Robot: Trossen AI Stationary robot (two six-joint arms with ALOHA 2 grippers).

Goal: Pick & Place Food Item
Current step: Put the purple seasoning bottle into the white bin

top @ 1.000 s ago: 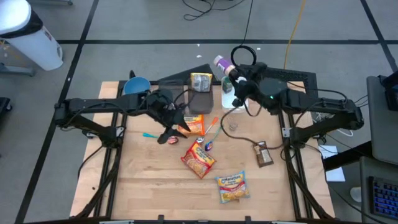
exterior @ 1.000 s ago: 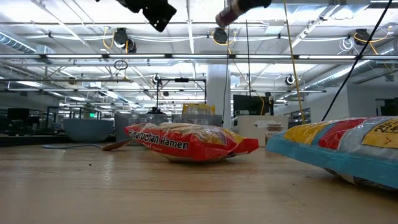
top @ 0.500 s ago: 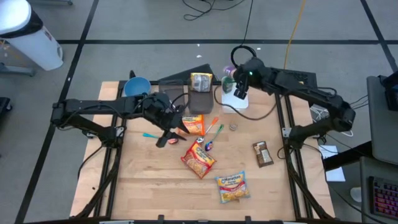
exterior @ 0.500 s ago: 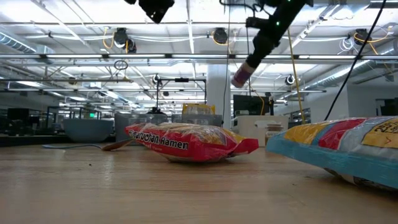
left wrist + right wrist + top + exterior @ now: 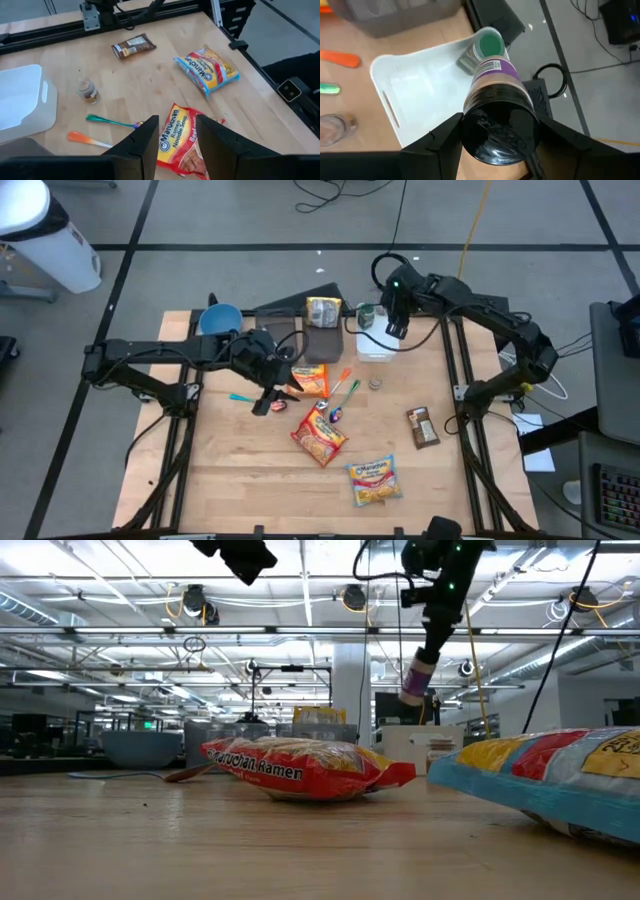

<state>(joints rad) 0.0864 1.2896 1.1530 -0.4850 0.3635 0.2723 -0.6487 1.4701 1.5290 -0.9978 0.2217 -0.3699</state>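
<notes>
My right gripper [image 5: 395, 320] is shut on a purple-labelled jar [image 5: 492, 75], which hangs tilted in the low view [image 5: 418, 675] above the white bin [image 5: 415, 90] at the table's far right. A green-lidded can [image 5: 487, 46] lies in the bin's far corner. My left gripper [image 5: 270, 395] hovers open over the table's middle left, with nothing between its fingers. Below it, in the left wrist view, lies a red ramen pack [image 5: 182, 142]. My right gripper pinches the jar's dark end [image 5: 492, 132] between its two fingers [image 5: 442, 137], one on each side. The fingers slant down from above. The jar's purple end points away from the wrist toward the bin. The jar is lifted clear of bin and table.
On the table lie an orange pack [image 5: 312, 380], a red ramen pack [image 5: 318, 435], a yellow-blue ramen pack [image 5: 373, 480], a chocolate bar [image 5: 422, 427], a small glass jar [image 5: 374, 383] and spoons [image 5: 340, 387]. A blue bowl [image 5: 220, 317] and a grey box [image 5: 322, 345] stand at the far edge.
My right gripper has swung toward the table's right with the jar, sunk, and tipped from near level to slanting down over the white bin. The jar now hangs lower and points downward.
</notes>
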